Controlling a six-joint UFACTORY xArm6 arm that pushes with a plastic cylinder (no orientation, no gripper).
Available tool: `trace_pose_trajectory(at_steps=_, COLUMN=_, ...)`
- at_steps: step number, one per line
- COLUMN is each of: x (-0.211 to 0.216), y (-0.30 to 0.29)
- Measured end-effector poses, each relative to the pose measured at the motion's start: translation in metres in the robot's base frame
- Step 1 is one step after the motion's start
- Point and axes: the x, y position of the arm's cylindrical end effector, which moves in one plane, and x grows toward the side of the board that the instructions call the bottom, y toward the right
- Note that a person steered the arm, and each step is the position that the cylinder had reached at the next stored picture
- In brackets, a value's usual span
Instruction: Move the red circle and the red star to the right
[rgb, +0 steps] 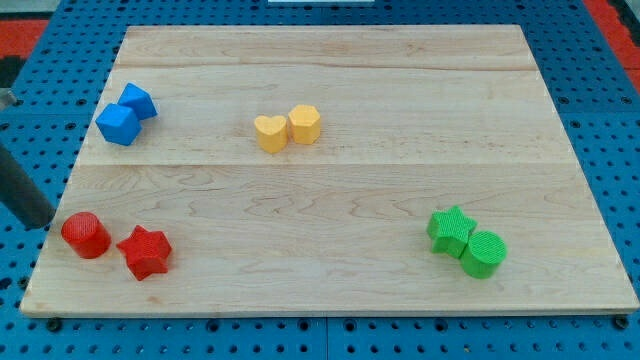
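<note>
Pale wooden board (330, 190) over blue pegboard. Red circle (86, 235) and red star (146, 251) side by side near board's bottom-left corner. My tip (42, 226) just left of circle; no jaws, plain rod. Elsewhere: 2 blue blocks (126, 113) top-left, 2 yellow blocks (287, 129) centre, 2 green blocks (467, 242) bottom-right.

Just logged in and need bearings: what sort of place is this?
Probably a lab tabletop pushing setup: a wooden board on blue perforated panel, paired coloured blocks, and my tip left of the red circle.
</note>
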Motion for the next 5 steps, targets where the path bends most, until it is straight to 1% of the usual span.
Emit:
trace_pose_trajectory(at_steps=2, x=0.0, y=0.0)
trace_pose_trajectory(at_steps=3, x=0.007, y=0.027)
trace_pose_trajectory(at_steps=4, x=0.022, y=0.068)
trace_pose_trajectory(at_steps=5, x=0.028, y=0.097)
